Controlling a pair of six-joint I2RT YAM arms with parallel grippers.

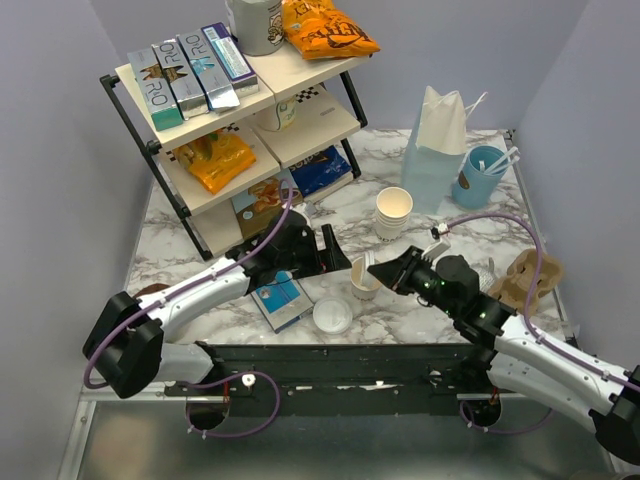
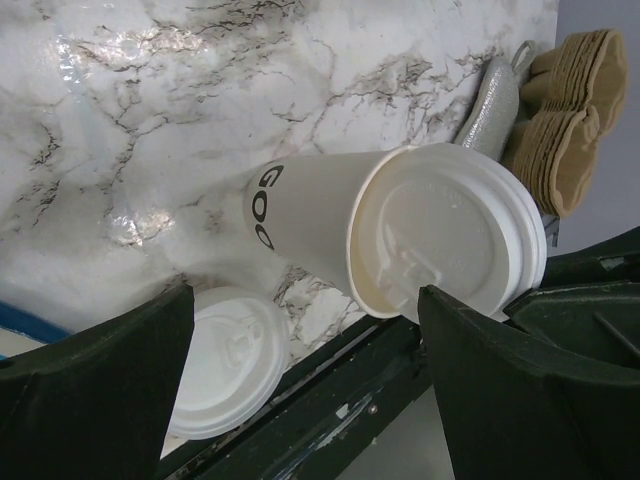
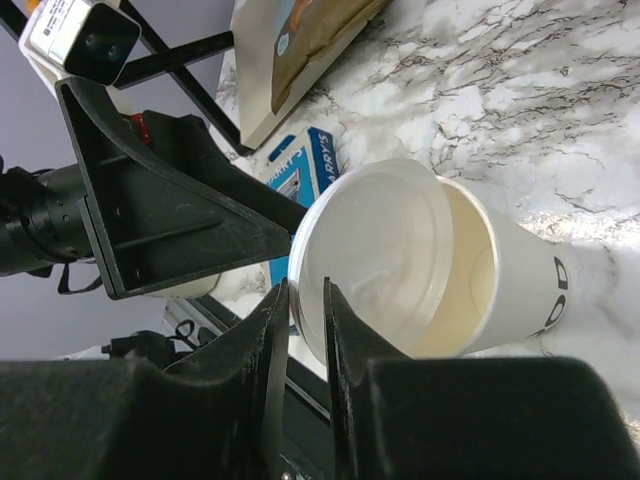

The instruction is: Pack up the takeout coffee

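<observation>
Early days on this one: the takeout coffee (image 1: pixel 365 282) sits out on the marble table (image 1: pixel 470 240), front and centre between the two arms, and it hasn't been packed yet. Its sip lid (image 3: pixel 370 250) is only half on. The right wrist view shows it down on one side and gaping on the other, so you can see the cream inside of the cup. The right end effector (image 3: pixel 303 300) has its jaws drawn to a narrow slot with the lid's rim in that slot, and whether it's pinching or has let go, I can't tell. The left end effector (image 2: pixel 305 295) is spread wide and carrying nothing, parked just beside the cup on its left. The cup looks to be standing on its base, long axis near vertical, mouth and lid pointing up, perhaps leaning a touch. By my reckoning that leaves seating the lid, lifting the cup, and carrying it to the paper bag (image 1: pixel 435 150), well apart at the back right, or to the cardboard carrier (image 1: pixel 525 280).
</observation>
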